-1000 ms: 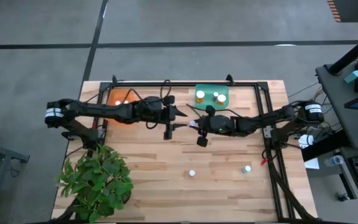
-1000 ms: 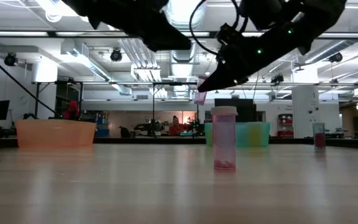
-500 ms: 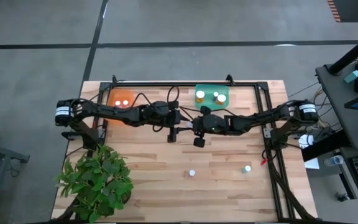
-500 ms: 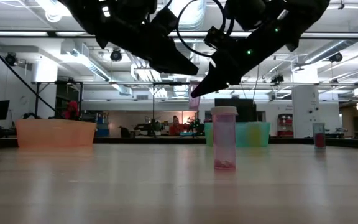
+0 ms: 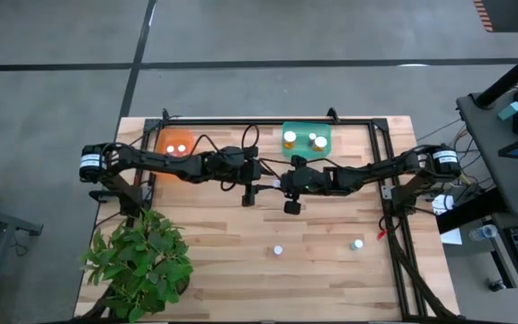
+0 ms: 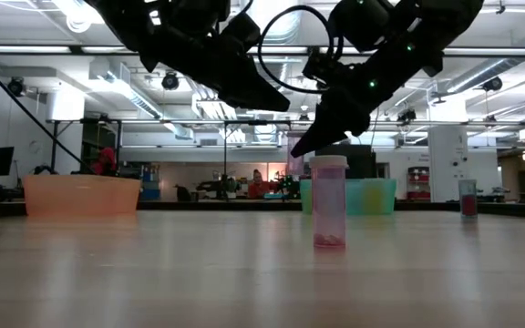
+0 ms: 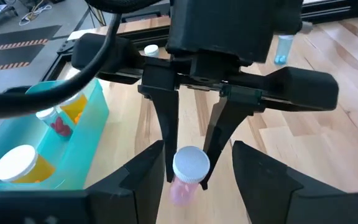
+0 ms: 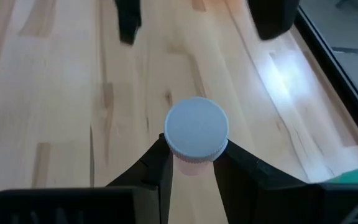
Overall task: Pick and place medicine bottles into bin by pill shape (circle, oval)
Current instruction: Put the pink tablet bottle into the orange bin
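My right gripper point(image 5: 281, 184) is shut on a small pink bottle with a white cap point(image 8: 196, 129), above the middle of the table. My left gripper point(image 7: 199, 147) faces it from the table's left. It is open, with its fingers standing on either side of the bottle and of the right fingers, touching nothing. Two more bottles point(image 5: 278, 251) point(image 5: 357, 244) stand upright on the wood nearer the front edge. The orange bin point(image 5: 176, 142) at the back left and the green bin point(image 5: 306, 138) at the back middle each hold white-capped bottles. My right gripper pinches the bottle's pink body point(image 7: 180, 188) just under the white cap between its two fingers point(image 8: 157, 163). The fingers come from the table's right, slanting down. The bottle is lifted clear of the table with its cap uppermost.
A potted green plant point(image 5: 142, 261) fills the front left corner. A black frame rail point(image 5: 268, 120) runs along the back and sides of the table. Bare wood lies between the two standing bottles and the arms.
My left gripper has come down and toward the table's right until its open fingers flank the bottle, then has kept still. My right gripper has tipped its fingers further down with the bottle still in its hold.
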`<action>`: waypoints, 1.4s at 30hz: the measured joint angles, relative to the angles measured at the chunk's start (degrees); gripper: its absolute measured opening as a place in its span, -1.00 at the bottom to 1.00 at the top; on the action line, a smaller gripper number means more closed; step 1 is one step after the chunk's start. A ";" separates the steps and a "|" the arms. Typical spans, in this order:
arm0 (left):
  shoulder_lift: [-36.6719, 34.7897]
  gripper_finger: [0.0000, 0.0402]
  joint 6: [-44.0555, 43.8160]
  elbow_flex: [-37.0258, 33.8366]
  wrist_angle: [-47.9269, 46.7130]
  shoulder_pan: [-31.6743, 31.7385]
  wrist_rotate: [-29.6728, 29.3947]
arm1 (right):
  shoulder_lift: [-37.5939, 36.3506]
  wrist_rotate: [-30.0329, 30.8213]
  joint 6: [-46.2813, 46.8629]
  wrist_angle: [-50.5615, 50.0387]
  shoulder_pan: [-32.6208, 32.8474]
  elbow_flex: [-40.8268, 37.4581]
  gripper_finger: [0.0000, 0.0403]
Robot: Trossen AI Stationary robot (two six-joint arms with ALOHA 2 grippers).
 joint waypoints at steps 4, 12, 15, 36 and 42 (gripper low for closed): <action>-0.02 -0.16 0.07 0.31 -0.05 0.00 -0.01 | -0.42 0.00 -1.20 -1.21 -0.02 -0.02 -0.55; -0.61 -0.16 -0.14 1.04 0.47 0.15 -0.29 | -0.58 0.00 -2.10 -2.95 -0.02 -0.04 -0.55; -0.61 -0.16 -3.00 0.96 0.51 0.15 -0.33 | -0.57 -0.01 -1.70 -2.93 0.00 -0.16 -0.55; -0.86 -0.16 -7.34 0.41 -3.08 0.00 -0.37 | 3.07 -11.56 13.43 -2.67 -0.02 -2.25 -0.55; -2.11 -0.16 -7.13 0.00 -3.84 0.00 -0.38 | 6.63 -11.44 14.04 -0.24 -0.02 -2.16 -0.55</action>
